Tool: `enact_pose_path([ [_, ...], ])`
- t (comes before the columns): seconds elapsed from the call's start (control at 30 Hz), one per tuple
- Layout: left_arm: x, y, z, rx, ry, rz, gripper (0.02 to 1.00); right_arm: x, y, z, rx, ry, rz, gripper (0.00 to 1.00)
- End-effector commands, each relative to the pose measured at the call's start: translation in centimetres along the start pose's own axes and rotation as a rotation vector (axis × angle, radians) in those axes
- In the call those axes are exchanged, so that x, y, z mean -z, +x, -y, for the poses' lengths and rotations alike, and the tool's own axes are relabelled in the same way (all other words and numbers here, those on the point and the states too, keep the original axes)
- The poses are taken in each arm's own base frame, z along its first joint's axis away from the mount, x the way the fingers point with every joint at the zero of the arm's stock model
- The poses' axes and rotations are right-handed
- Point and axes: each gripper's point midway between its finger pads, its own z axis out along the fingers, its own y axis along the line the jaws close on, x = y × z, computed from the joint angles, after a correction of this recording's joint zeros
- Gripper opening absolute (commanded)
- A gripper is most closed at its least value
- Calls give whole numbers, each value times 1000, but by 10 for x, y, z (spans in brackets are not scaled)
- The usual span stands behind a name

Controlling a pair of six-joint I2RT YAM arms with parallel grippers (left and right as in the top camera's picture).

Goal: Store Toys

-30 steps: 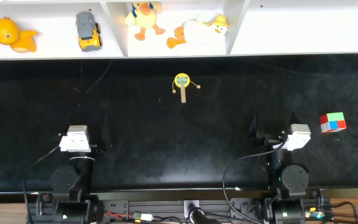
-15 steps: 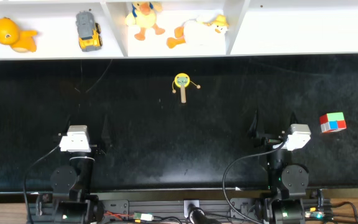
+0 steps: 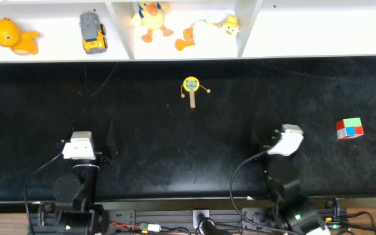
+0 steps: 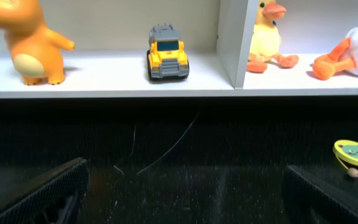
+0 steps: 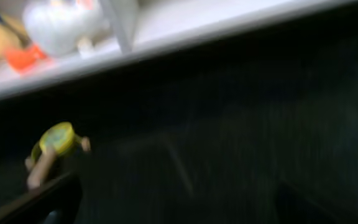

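A small yellow rattle drum [image 3: 192, 88] with a wooden handle lies on the black mat just below the white shelf [image 3: 318, 36]; it also shows in the left wrist view [image 4: 356, 155] and the right wrist view [image 5: 51, 146]. A red, green and blue cube [image 3: 349, 128] sits on the mat at the far right. My left gripper [image 3: 91, 132] rests open near the front left, facing the shelf [image 4: 104, 81], nothing between its fingers [image 4: 42, 193]. My right gripper [image 3: 269, 130] is open and empty at the front right, angled toward the rattle.
The shelf along the back holds an orange figure [image 3: 15, 36], a yellow toy truck [image 3: 93, 32], a yellow plush duck [image 3: 152, 18] and a white plush duck [image 3: 207, 31]. Upright dividers [image 3: 124, 29] split it into compartments. Thin scratches mark the mat.
The right arm has swung left and turned toward the rattle. The left arm and all toys have stayed where they were.
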Motion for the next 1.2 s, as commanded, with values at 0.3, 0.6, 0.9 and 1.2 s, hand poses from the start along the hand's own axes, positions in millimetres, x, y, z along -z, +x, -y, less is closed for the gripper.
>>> enact_pose_path([
  [0.3, 1, -1, 3, -19, 16, 9, 998, 2, -13, -73, 84, 120, -404, 996],
  [0.6, 1, -1, 3, -19, 16, 9, 998, -26, 8, -131, 222, 101, -566, 996],
  [0.9, 1, -1, 3, -19, 16, 9, 998, -56, 27, -158, 306, 130, -616, 996],
  [1.2, 1, -1, 3, -19, 16, 9, 998, -94, 52, -175, 381, 200, -598, 996],
])
